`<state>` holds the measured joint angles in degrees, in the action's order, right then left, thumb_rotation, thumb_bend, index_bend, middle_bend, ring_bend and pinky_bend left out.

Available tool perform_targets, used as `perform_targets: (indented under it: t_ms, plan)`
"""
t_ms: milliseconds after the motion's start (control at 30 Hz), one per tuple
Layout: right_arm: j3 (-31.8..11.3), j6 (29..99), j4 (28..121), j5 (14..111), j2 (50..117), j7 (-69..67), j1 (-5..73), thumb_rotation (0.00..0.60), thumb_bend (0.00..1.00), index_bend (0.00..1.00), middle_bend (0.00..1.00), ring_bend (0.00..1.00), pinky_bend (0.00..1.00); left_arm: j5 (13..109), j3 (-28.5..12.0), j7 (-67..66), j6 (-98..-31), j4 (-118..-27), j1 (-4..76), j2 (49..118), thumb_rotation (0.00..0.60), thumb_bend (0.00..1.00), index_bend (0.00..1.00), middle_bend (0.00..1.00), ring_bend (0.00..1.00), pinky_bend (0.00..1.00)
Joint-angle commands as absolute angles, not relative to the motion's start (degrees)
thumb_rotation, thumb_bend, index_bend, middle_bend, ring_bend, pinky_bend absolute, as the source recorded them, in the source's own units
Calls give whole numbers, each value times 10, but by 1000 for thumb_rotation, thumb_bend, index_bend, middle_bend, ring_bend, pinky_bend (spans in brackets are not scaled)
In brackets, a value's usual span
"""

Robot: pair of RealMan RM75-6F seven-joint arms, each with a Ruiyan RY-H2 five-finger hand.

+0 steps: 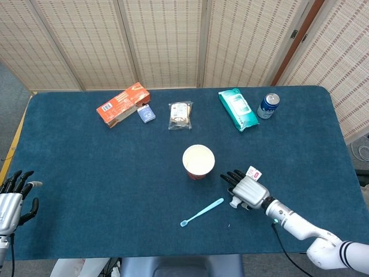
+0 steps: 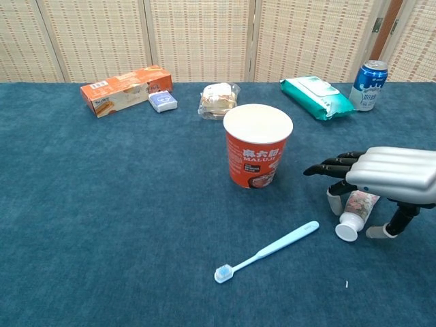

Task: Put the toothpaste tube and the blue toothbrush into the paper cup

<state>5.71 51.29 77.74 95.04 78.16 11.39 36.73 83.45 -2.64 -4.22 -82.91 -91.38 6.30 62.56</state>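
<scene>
While the right hand (image 2: 388,182) arched over the toothpaste tube (image 2: 355,211) with fingers spread around it, not gripping, the left hand (image 1: 11,199) hung open.

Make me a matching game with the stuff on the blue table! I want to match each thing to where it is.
Things:
1. red paper cup
2. light blue toothbrush
3. white toothpaste tube
4. blue drink can

Places:
A. lying under the right hand
B. standing at the far right, by the green wipes pack
C. lying flat in front of the cup, nearer the camera
D. standing upright in the middle of the table, open top

Pairs: 1-D, 2-C, 3-A, 4-B
</scene>
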Motion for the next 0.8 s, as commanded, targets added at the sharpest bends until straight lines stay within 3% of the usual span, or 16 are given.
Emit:
perform_targets:
  t_ms: [33,267,800]
  plan:
    - [57,515,776,949,783,115,366,600,151,495,0,0,120,834,-27,-42,-829,-914,63,625,600,523,316,150,68,157]
    - [55,523,775,946,784,116,363,600,174,574,0,0,120,834,-26,-43,-829,-914,63,625,600,523,316,150,68,157]
    - [50,552,812,939,760,76,352,600,176,614,14,0,120,833,-27,-44,-829,-914,63,625,600,523,316,150,68,157]
